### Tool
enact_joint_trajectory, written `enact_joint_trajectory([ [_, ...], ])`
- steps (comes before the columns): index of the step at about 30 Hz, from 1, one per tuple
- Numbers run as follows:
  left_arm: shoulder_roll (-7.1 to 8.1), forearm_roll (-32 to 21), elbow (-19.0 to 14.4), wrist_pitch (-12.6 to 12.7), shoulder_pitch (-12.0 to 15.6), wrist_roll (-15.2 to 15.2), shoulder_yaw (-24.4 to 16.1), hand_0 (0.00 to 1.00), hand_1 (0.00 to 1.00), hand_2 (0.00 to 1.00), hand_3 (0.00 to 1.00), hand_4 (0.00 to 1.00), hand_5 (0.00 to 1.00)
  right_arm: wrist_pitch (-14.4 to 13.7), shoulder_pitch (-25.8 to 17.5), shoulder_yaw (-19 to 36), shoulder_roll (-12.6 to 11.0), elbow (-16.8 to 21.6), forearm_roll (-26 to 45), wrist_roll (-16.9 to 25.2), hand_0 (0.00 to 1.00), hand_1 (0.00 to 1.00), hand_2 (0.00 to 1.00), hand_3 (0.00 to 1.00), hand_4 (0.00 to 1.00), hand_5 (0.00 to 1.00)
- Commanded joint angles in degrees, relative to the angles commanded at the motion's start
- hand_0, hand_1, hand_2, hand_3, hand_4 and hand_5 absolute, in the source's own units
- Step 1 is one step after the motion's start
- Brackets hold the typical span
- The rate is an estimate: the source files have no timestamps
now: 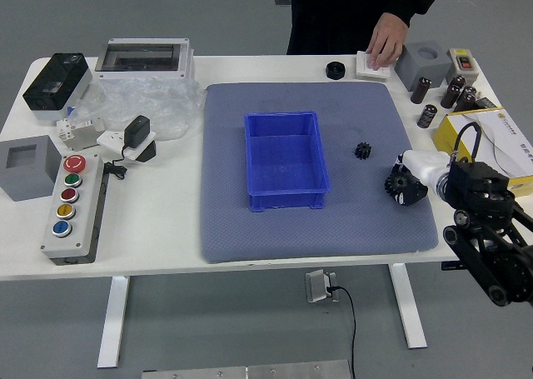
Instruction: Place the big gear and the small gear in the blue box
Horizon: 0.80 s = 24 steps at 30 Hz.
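Note:
My right hand (408, 181) reaches in from the right edge over the grey-blue mat, its fingers curled around the big black gear (400, 182) and partly covering it. The small black gear (363, 150) lies on the mat, a little up and left of that hand, untouched. The blue box (286, 158) stands open at mid-mat, left of both gears, and nothing shows inside it. My left hand is out of view.
A person stands at the far side, one hand on a white block by a black round part (335, 70). A yellow box (491, 142) and dark cylinders (427, 116) are at the right; a button panel (75, 208) is at the left.

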Motion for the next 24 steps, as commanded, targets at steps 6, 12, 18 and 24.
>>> enact_joint_trajectory([
  [6,0.02,0.05,0.0,-0.02,0.04,0.01,0.03,0.778,0.744,0.727,0.664,0.545,0.228,-1.03,0.04,0.01,0.16,-0.14,0.0,-0.08,0.71,0.609,0.668,0.666,0.678,0.211],
  [12,0.01,0.02,0.0,-0.05,0.08,0.02,0.13,0.778,0.744,0.725,0.664,0.544,0.225,-1.94,0.01,-0.04,0.27,-0.38,0.0,-0.02,0.678,0.548,0.579,0.639,0.652,0.213],
  [18,0.03,0.04,0.0,-0.07,0.09,0.05,0.14,0.778,0.743,0.727,0.663,0.544,0.225,-2.37,-0.02,-0.2,0.27,-0.63,0.0,0.05,0.661,0.507,0.516,0.614,0.612,0.191],
  [24,0.04,0.08,0.0,-0.1,0.14,0.06,0.17,0.778,0.744,0.726,0.663,0.544,0.225,-2.74,0.01,-0.26,0.28,-0.51,0.0,0.09,0.652,0.492,0.503,0.601,0.595,0.187],
])
